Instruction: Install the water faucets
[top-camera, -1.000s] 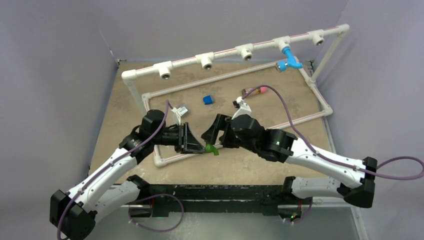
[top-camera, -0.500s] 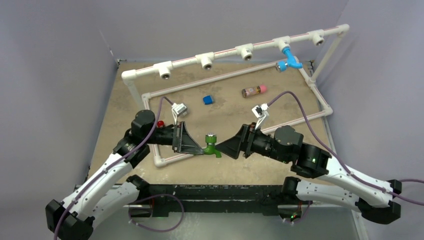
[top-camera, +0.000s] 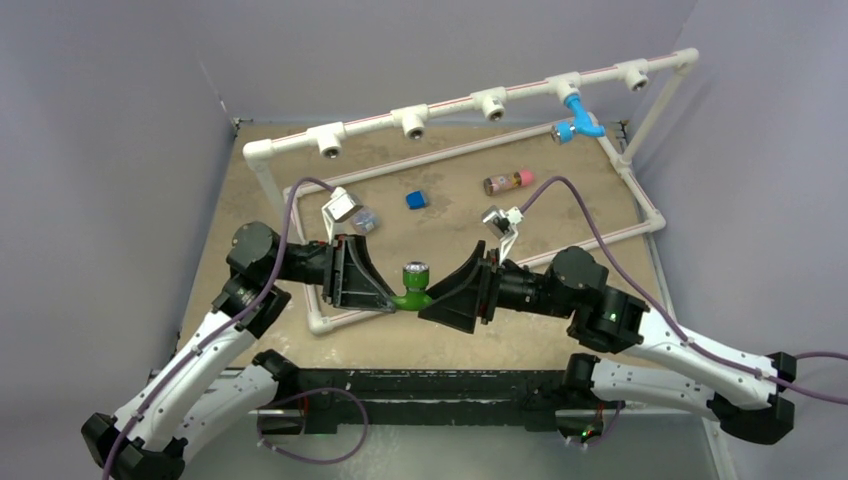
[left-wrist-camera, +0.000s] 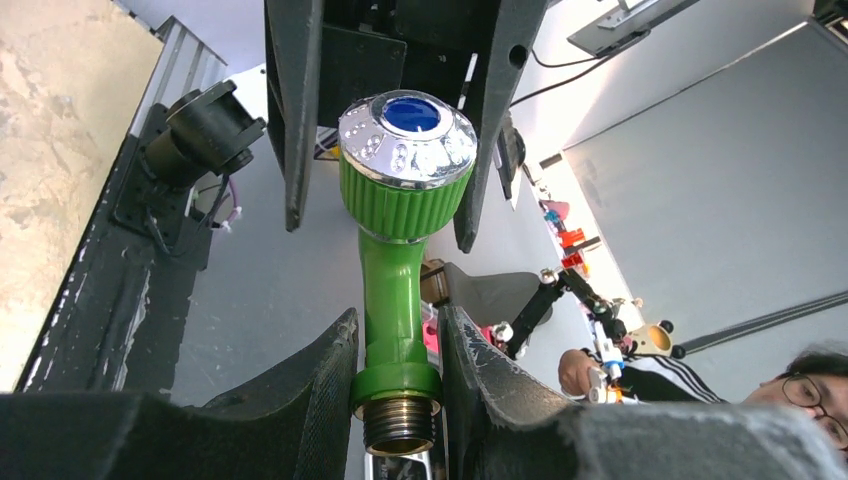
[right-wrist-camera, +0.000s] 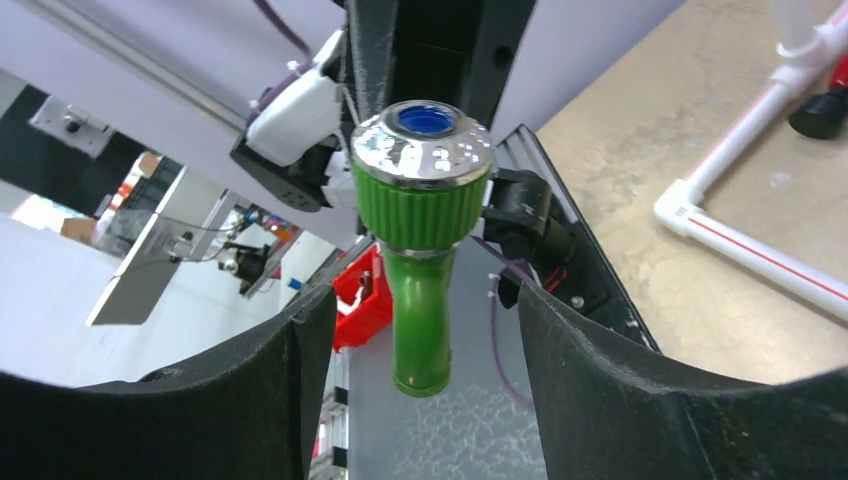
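The bright green faucet hangs in the air between my two grippers over the near part of the table, silvery blue-centred cap up. My left gripper is shut on its green collar just above the brass thread, as the left wrist view shows. My right gripper is open, its jaws wide on either side of the spout end without touching it. The light blue faucet sits in a T-fitting at the right of the raised white pipe rail.
Several open T-fittings line the rail. The white pipe frame lies on the table; its near corner is under my left gripper. A pink-capped brown cylinder and a small blue block lie inside it.
Both wrists have rolled and the arms drawn back a little. The green faucet has turned cap up and risen slightly. The right gripper now faces it from the right with jaws apart.
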